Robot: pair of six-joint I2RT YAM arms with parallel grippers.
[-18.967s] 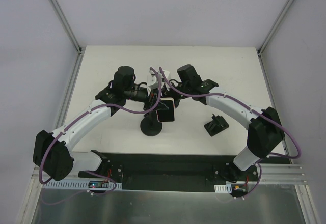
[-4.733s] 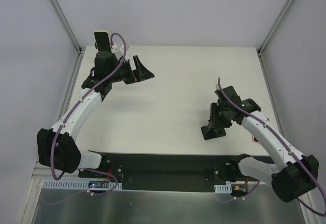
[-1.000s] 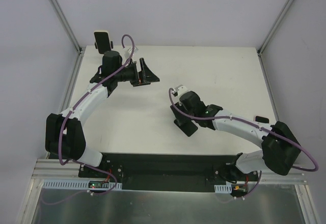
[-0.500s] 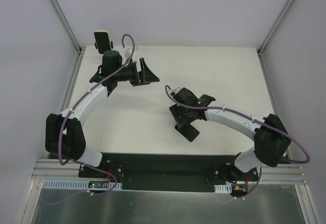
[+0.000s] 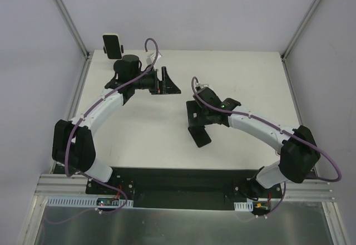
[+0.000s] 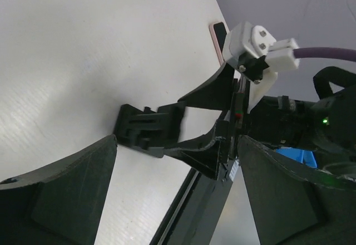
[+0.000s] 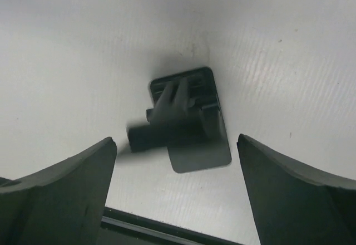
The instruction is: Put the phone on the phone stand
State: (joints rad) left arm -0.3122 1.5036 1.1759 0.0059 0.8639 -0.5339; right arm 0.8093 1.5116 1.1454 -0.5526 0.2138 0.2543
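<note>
The left gripper (image 6: pixel 177 139) stands wide with nothing between its fingers (image 6: pixel 61 192); ahead of its tips, across a stretch of white table (image 5: pixel 245 78), I can see the right arm's wrist with its white plug, and below that a dark jumble of parts I cannot sort out. Past it, further from the left fingertips, a slim pink-edged slab (image 6: pixel 218 33) pokes out on the table, mostly hidden by that wrist; I cannot tell what it is.

The phone (image 5: pixel 113 43) is behind the left gripper, back beyond its wrist and off to the side, at the far corner; it looks upright with its dark face showing, but whatever props it is hidden behind the arm.

The right gripper (image 7: pixel 177 140) is also spread wide and grips nothing; beneath it, in the gap between its fingers, a black mount (image 7: pixel 194 150) lies on the table, a flat plate with a stubby arm. From the wrist camera that arm is smeared with blur, so its shape is hard to make out; both fingers are cut off by the frame edges.
</note>
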